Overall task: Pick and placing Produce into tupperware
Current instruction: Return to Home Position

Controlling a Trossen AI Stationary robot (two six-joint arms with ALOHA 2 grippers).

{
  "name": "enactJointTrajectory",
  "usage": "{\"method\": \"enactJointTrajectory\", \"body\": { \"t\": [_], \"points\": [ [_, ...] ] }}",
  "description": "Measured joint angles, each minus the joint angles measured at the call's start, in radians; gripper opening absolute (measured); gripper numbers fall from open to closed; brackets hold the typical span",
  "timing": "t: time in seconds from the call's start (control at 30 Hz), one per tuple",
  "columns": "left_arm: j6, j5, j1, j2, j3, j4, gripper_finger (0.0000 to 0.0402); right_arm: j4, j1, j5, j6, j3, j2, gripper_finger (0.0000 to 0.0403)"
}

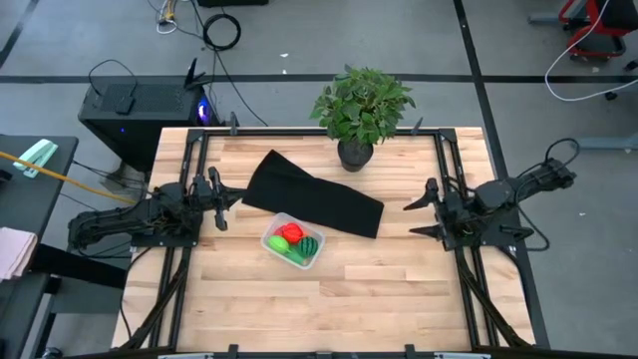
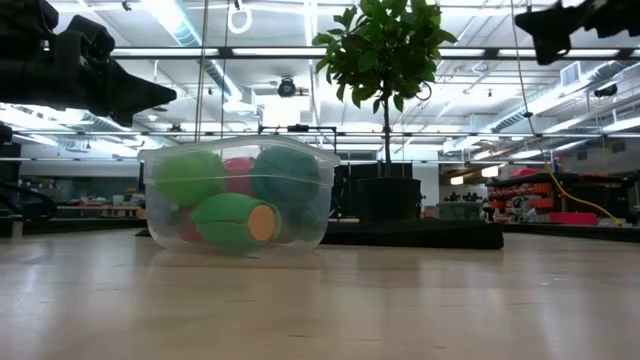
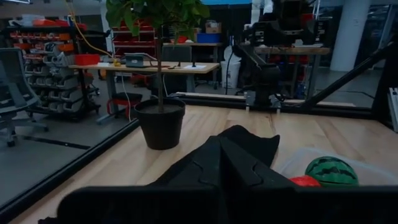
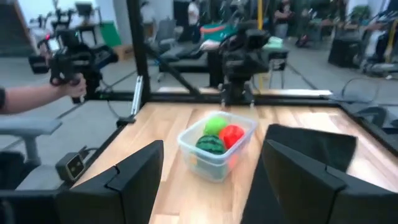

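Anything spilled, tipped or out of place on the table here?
Nothing stands out. All produce in view sits inside the upright tupperware. The black cloth lies slanted next to it, and the potted plant stands upright. The left gripper and right gripper wait at the sides of the table.

tupperware [image 3: 291,165] cropped, some produce [image 2: 230,222] hidden

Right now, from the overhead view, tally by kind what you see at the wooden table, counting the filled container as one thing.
Leafy green potted plant: 1
Black cloth mat: 1
Clear rectangular plastic tupperware, holding toy produce: 1
Dark robot arms, left and right: 2
Total: 5
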Motion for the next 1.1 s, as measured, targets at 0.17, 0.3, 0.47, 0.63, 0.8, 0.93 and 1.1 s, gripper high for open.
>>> {"method": "enactJointTrajectory", "body": {
  "t": [0.17,0.3,0.47,0.63,0.8,0.93,1.1],
  "points": [
    [0.002,0.001,0.0,0.0,0.0,-0.001,0.0015,0.044,0.002,0.1,-0.079,-0.094,-0.195,0.0279],
    [0.0,0.002,0.0,0.0,0.0,-0.002,0.0025,0.052,0.002,0.105,-0.09,-0.145,-0.291,0.0279],
    [0.007,0.003,0.0,0.0,0.0,-0.001,0.0014,0.051,-0.035,0.224,-0.131,-0.17,-0.28,0.0275],
    [0.003,0.003,0.0,0.0,0.0,-0.003,0.0005,0.057,-0.114,0.225,-0.163,-0.171,-0.281,0.0267],
    [0.007,0.003,0.0,0.0,0.0,-0.005,0.0017,0.104,-0.221,0.08,-0.11,-0.171,-0.277,0.0261],
    [0.007,0.003,0.0,0.0,0.0,-0.005,0.0017,0.099,-0.294,-0.042,-0.019,-0.19,-0.251,0.026],
    [0.007,0.003,0.0,0.0,0.0,-0.006,0.0005,0.122,-0.337,-0.112,0.062,-0.256,-0.2,0.0258]
  ]
}}
